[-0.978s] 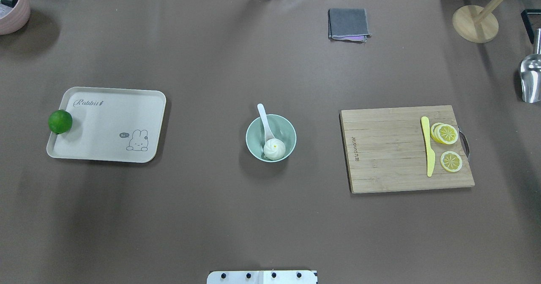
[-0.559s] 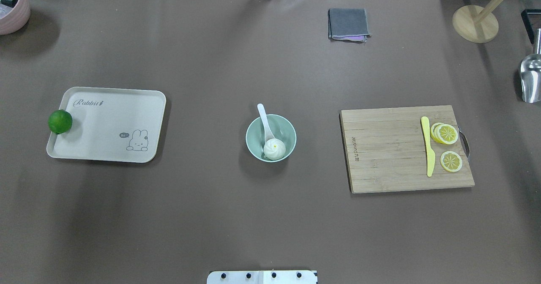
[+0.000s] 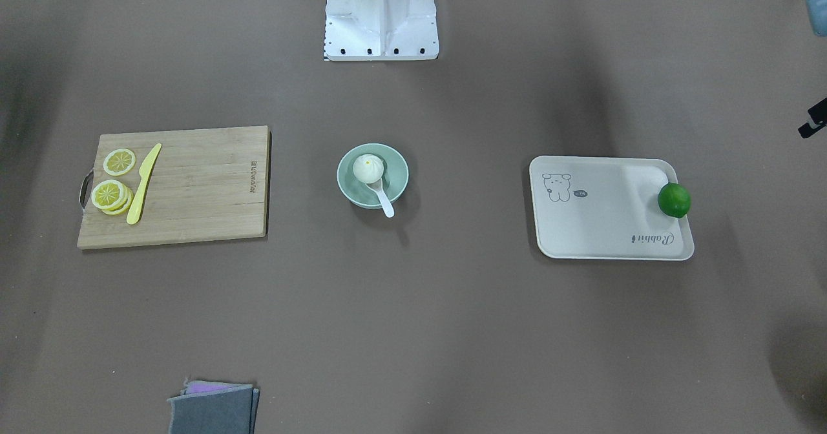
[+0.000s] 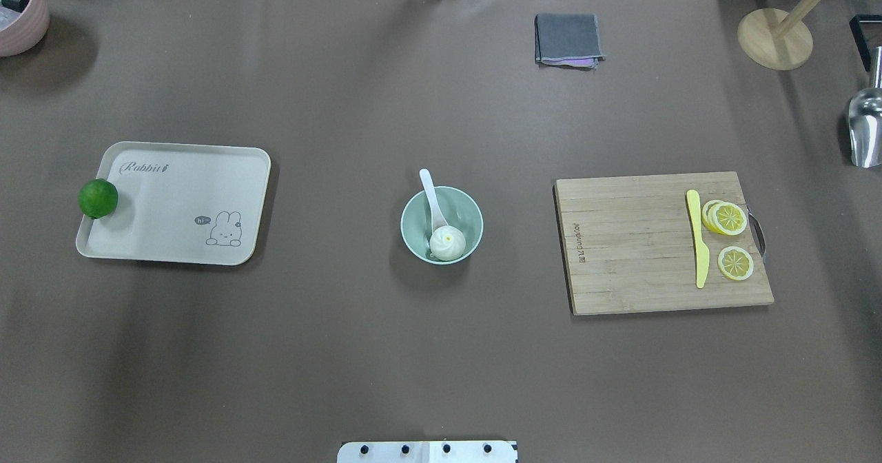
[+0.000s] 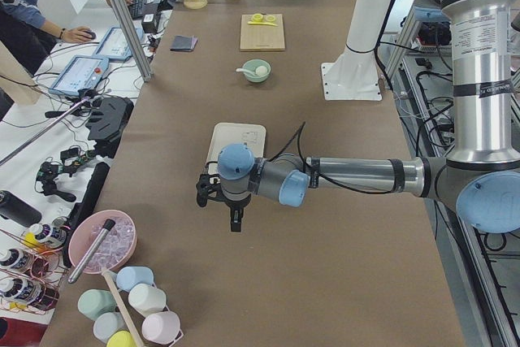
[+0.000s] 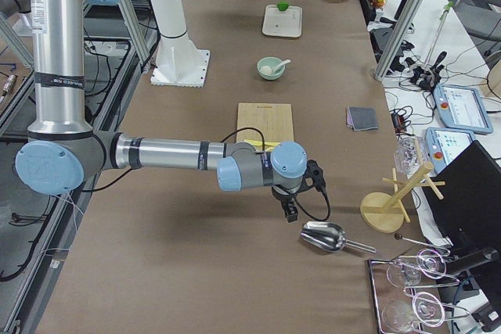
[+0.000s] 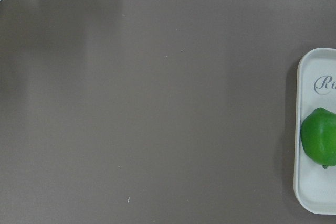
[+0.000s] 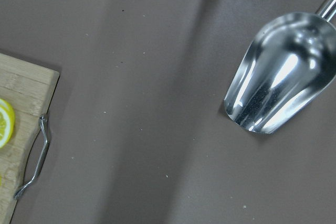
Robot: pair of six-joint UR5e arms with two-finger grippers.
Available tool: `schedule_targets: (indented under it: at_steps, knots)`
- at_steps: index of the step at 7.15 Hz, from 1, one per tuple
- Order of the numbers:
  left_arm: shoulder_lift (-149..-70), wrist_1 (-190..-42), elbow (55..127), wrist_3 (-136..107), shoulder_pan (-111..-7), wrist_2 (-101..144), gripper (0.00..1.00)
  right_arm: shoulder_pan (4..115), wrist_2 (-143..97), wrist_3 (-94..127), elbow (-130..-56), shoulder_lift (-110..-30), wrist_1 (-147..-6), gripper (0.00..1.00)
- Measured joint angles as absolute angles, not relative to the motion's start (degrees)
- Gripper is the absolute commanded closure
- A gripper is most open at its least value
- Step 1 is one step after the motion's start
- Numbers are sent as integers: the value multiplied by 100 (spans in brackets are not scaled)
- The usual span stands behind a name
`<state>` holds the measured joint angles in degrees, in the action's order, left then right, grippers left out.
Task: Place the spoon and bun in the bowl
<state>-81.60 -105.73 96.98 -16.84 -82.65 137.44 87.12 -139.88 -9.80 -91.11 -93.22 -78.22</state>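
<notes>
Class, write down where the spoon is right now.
In the overhead view the spoon lies in the bowl at table centre, scoop by the bun, handle jutting over the far rim.

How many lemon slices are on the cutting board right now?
3. A lone slice lies beside the knife; two more overlap, top slice on lower slice, by the board handle. That stack may hide more.
</notes>
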Motion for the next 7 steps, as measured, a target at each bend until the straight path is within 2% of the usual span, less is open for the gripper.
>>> schedule_targets:
  at_steps: [7]
  knots:
    - [-8171,-10588,9742,-1692,-8233,13340,1,8877,-13952,-951,-9091,-9366,-7814,0]
